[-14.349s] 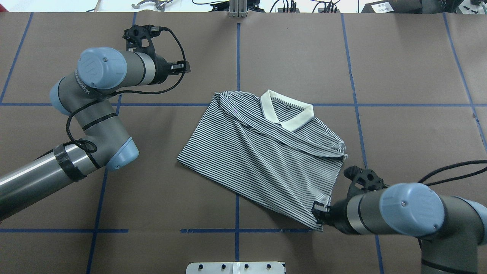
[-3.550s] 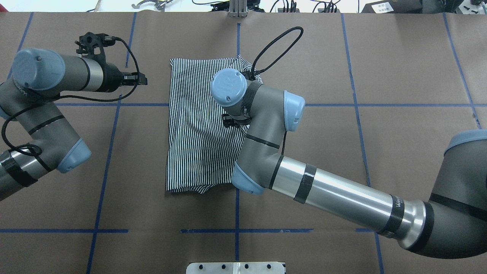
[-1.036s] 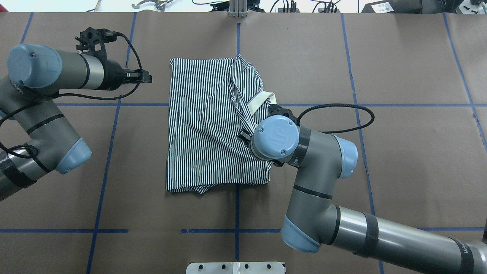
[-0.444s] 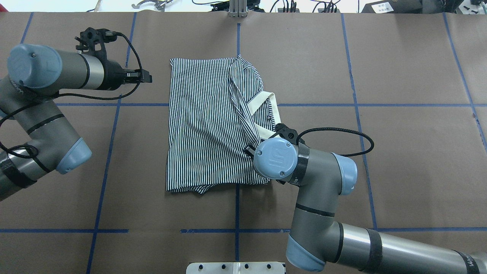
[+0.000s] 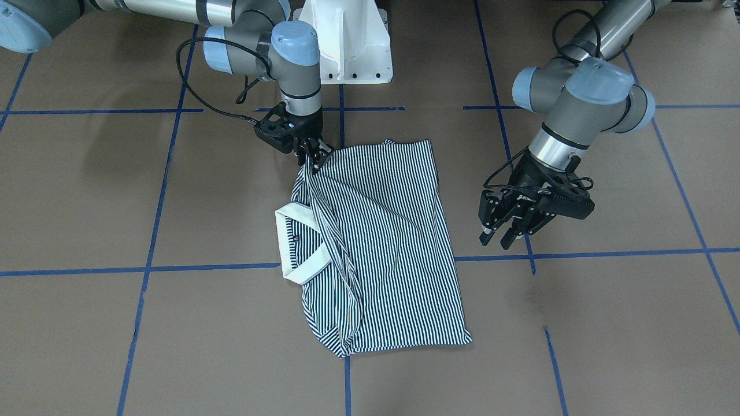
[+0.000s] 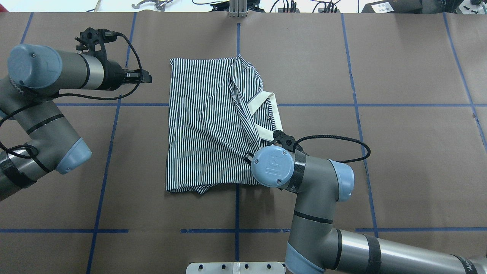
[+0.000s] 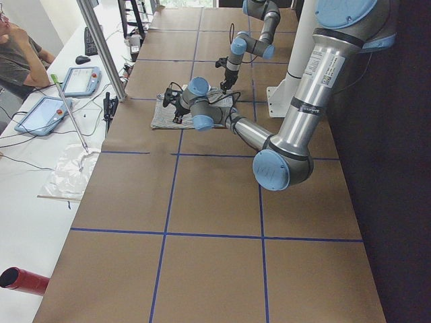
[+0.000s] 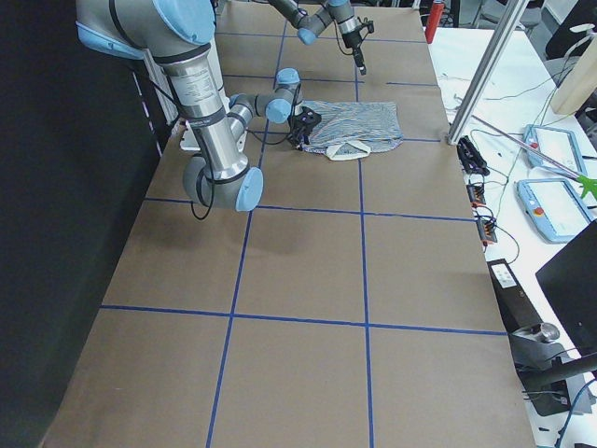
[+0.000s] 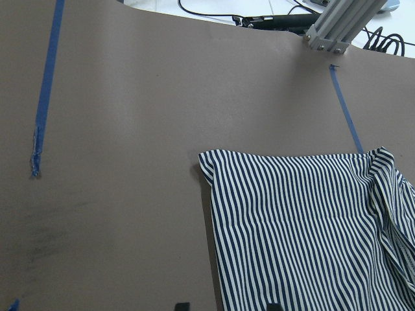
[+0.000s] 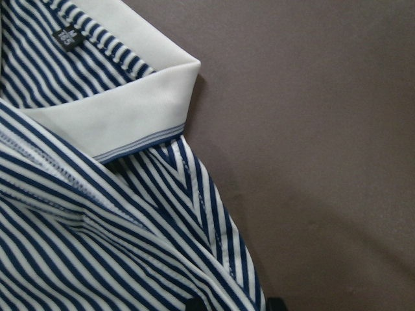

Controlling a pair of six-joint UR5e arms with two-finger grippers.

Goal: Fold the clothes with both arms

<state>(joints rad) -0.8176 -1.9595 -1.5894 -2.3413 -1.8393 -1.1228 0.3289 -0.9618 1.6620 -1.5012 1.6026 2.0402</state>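
The clothes are one navy-and-white striped polo shirt (image 6: 205, 125) lying folded lengthwise in the middle of the table, its white collar (image 6: 266, 114) on the side toward my right arm. My right gripper (image 5: 313, 163) is closing on the shirt's (image 5: 387, 248) near corner, and the fabric tents up to it. From overhead my right wrist hides that gripper. The right wrist view shows the collar (image 10: 110, 110) and striped cloth up close. My left gripper (image 5: 500, 236) hovers open above the bare table beside the shirt's far end, holding nothing.
Blue tape lines (image 6: 237, 213) grid the brown table cover. The white pedestal base (image 5: 347, 52) stands at the robot's edge, and an aluminium post (image 6: 237, 9) at the far edge. A seated person (image 7: 17, 60) and tablets (image 7: 81, 81) are at a side table.
My right arm has drawn back toward the robot along the shirt's collar side, uncovering the collar. The left arm has hardly moved, its gripper still open.
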